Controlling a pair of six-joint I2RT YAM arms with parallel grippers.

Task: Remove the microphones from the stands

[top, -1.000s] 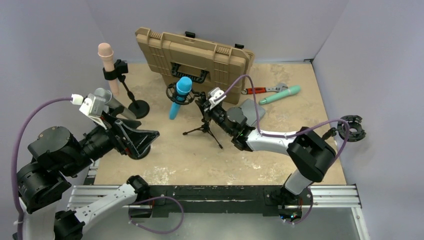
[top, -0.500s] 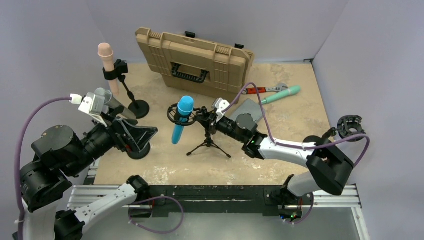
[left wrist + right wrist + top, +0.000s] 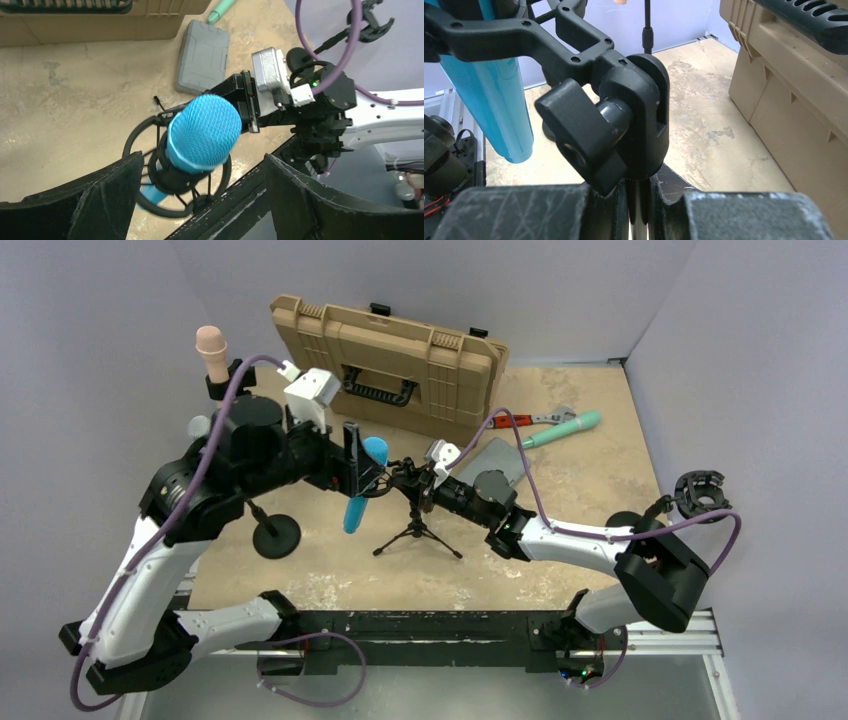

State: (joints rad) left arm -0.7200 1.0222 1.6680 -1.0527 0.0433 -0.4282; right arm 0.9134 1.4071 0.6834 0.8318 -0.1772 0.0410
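The big change within the last 1 second is the left arm: it has swung in from well left of the stand [image 3: 415,528] and now reaches right up to it. Its left hand [image 3: 355,465] sits at the head of the blue microphone [image 3: 358,502]. The stand itself has barely shifted in the last half second.

The microphone is not yet out. It hangs tilted in the ring-shaped shock mount [image 3: 145,145] at the top of the stand, head up and tail angled down toward the desk [image 3: 560,500], on the stand's left side.

In the left wrist view the left hand [image 3: 202,167] is spread wide, its 2 fingers [image 3: 107,200] on either side of the mesh head with a gap on each side, so it holds nothing.

The right hand [image 3: 639,197] is clamped on the stand's post just below the pivot joint, bracing it from the stand's right side.

Judging from this, the stand is pinned and the left hand is lined up. The left hand most likely needs to close on the microphone next and draw it out of the mount.
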